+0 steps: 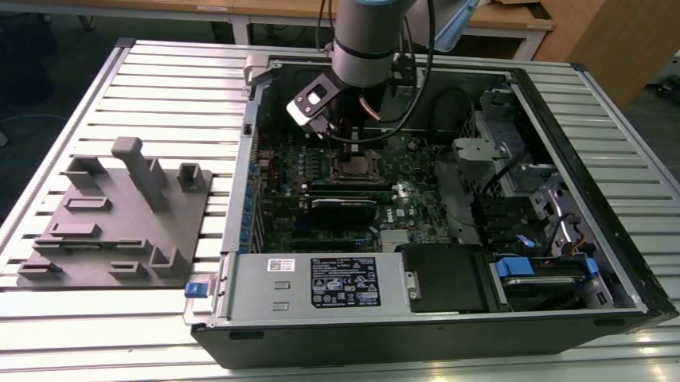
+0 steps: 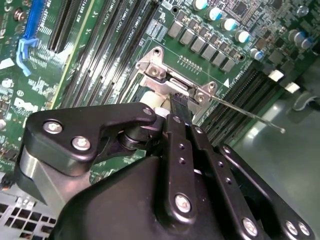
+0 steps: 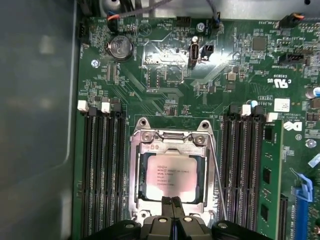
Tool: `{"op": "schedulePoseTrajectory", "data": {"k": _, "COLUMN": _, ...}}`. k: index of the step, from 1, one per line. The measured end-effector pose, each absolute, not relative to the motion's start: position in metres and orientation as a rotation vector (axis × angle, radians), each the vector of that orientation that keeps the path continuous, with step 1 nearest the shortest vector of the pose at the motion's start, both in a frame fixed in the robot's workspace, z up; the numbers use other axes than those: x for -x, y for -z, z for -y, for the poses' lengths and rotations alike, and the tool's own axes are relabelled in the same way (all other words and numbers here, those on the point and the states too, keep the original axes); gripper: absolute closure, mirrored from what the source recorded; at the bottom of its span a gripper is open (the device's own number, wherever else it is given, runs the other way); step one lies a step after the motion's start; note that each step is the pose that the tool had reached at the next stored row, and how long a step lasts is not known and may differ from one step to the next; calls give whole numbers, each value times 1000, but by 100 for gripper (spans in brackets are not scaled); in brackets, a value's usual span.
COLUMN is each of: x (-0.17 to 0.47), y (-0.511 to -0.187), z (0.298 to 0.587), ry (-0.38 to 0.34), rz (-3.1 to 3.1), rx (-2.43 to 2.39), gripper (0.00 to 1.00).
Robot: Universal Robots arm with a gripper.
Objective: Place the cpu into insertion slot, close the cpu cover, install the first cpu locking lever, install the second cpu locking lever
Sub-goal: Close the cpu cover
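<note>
The cpu, a pale silver square chip, lies flat in the insertion slot on the green motherboard. The cpu cover, a thin silvery frame, lies down around the chip. A thin wire locking lever runs along one side of the socket; in the second wrist view this lever sticks out slanting away from the socket hinge. My gripper is shut, fingertips together at the socket's edge, holding nothing. In the exterior view the gripper hangs just above the socket inside the open computer case.
Long black memory slots flank the socket on both sides. A black card lies below the socket. The power supply box, drive bays and case walls enclose the board. A grey fixture plate sits at the exterior view's left.
</note>
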State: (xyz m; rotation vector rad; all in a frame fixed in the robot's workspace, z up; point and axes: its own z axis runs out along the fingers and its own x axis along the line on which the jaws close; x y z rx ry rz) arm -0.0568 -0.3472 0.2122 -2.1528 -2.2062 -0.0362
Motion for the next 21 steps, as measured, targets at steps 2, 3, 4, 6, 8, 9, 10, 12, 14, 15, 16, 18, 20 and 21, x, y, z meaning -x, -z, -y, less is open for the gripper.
{"op": "schedulePoseTrajectory", "data": {"k": 2, "x": 57, "y": -209, "z": 347, "ry": 35, "rz": 2207, "rx": 2153, "gripper": 89}}
{"op": "schedulePoseTrajectory", "data": {"k": 3, "x": 57, "y": -207, "z": 347, "ry": 35, "rz": 2207, "rx": 2153, "gripper": 89}}
{"op": "schedulePoseTrajectory", "data": {"k": 4, "x": 57, "y": -205, "z": 347, "ry": 34, "rz": 2207, "rx": 2153, "gripper": 89}}
{"op": "schedulePoseTrajectory", "data": {"k": 6, "x": 58, "y": -202, "z": 347, "ry": 34, "rz": 2208, "rx": 2153, "gripper": 89}}
{"op": "schedulePoseTrajectory", "data": {"k": 8, "x": 58, "y": -201, "z": 347, "ry": 30, "rz": 2209, "rx": 2155, "gripper": 89}}
{"op": "schedulePoseTrajectory", "data": {"k": 9, "x": 58, "y": -202, "z": 347, "ry": 30, "rz": 2209, "rx": 2155, "gripper": 89}}
{"op": "schedulePoseTrajectory", "data": {"k": 10, "x": 58, "y": -202, "z": 347, "ry": 30, "rz": 2210, "rx": 2155, "gripper": 89}}
{"op": "schedulePoseTrajectory", "data": {"k": 12, "x": 58, "y": -203, "z": 347, "ry": 30, "rz": 2209, "rx": 2155, "gripper": 89}}
{"op": "schedulePoseTrajectory", "data": {"k": 14, "x": 58, "y": -205, "z": 347, "ry": 30, "rz": 2210, "rx": 2155, "gripper": 89}}
{"op": "schedulePoseTrajectory", "data": {"k": 15, "x": 59, "y": -207, "z": 347, "ry": 30, "rz": 2210, "rx": 2155, "gripper": 89}}
{"op": "schedulePoseTrajectory", "data": {"k": 16, "x": 59, "y": -207, "z": 347, "ry": 30, "rz": 2210, "rx": 2155, "gripper": 89}}
{"op": "schedulePoseTrajectory", "data": {"k": 18, "x": 60, "y": -207, "z": 347, "ry": 31, "rz": 2210, "rx": 2155, "gripper": 89}}
{"op": "schedulePoseTrajectory", "data": {"k": 20, "x": 60, "y": -204, "z": 347, "ry": 30, "rz": 2211, "rx": 2154, "gripper": 89}}
{"op": "schedulePoseTrajectory", "data": {"k": 21, "x": 60, "y": -202, "z": 347, "ry": 30, "rz": 2211, "rx": 2154, "gripper": 89}}
